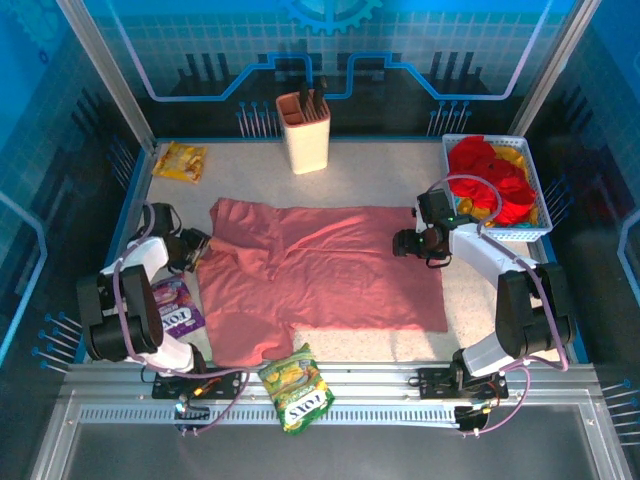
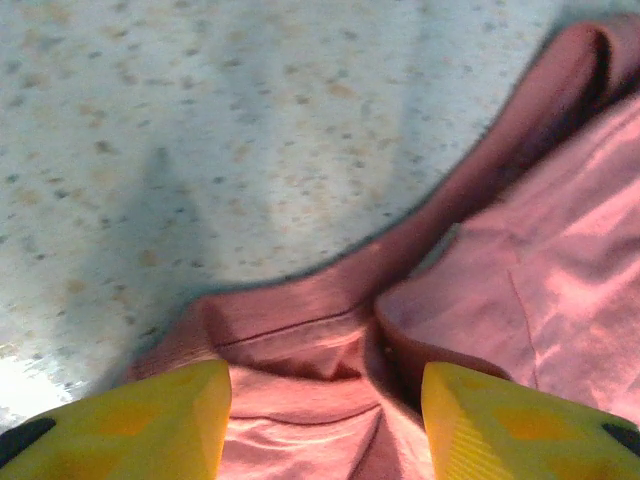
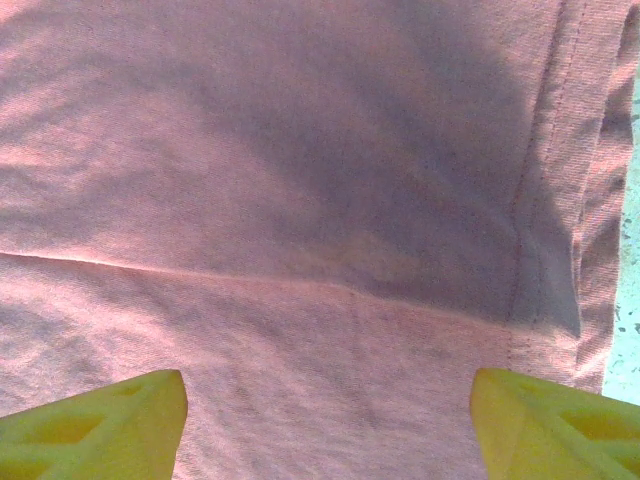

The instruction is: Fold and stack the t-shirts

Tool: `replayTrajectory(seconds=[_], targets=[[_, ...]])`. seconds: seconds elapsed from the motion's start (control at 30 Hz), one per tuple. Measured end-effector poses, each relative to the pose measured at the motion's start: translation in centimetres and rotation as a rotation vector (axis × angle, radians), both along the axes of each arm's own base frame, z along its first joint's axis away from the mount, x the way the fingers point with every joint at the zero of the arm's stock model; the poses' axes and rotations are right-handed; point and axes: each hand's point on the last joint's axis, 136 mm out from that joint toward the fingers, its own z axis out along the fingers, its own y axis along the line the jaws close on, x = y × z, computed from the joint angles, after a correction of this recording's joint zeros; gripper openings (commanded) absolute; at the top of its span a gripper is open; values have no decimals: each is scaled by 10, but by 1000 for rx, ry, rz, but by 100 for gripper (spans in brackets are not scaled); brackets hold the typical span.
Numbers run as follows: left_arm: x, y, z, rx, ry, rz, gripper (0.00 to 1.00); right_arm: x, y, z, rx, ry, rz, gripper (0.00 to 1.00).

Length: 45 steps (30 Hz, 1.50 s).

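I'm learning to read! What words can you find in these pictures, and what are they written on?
"FOX": on the green snack packet at the near table edge, seen upside down.
"FOX": on the purple snack packet beside the left arm, tilted slightly.
Yellow packet in the far left corner: print too small to read.
Pink shirt: no writing on the side that shows.

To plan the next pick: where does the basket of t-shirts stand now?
In the top view the white basket stands at the far right corner of the table, behind the right claw, holding red and yellow t-shirts.
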Motion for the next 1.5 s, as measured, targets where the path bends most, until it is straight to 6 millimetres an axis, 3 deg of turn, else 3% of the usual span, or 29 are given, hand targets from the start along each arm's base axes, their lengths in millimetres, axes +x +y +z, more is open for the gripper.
replayTrajectory(seconds=[0.53, 0.87, 1.03, 1.17, 1.2, 1.4, 1.5], targets=[[19, -15, -8, -161, -51, 34, 44, 0, 0, 0, 0, 0, 0, 75], [23, -23, -11, -193, -65, 41, 31, 0, 0, -3, -2, 8, 0, 75], [21, -30, -15, -207, -57, 46, 22, 0, 0, -3, -2, 8, 0, 75], [20, -33, -16, -215, -51, 52, 1, 0, 0, -3, -2, 8, 0, 75], [20, -33, -16, -216, -51, 51, 0, 0, 0, -3, -2, 8, 0, 75], [11, -36, -18, -212, -12, 30, 0, 0, 0, -3, -3, 8, 0, 75], [4, -36, -8, -188, 19, -6, 0, 0, -1, -3, -6, 7, 2, 76]])
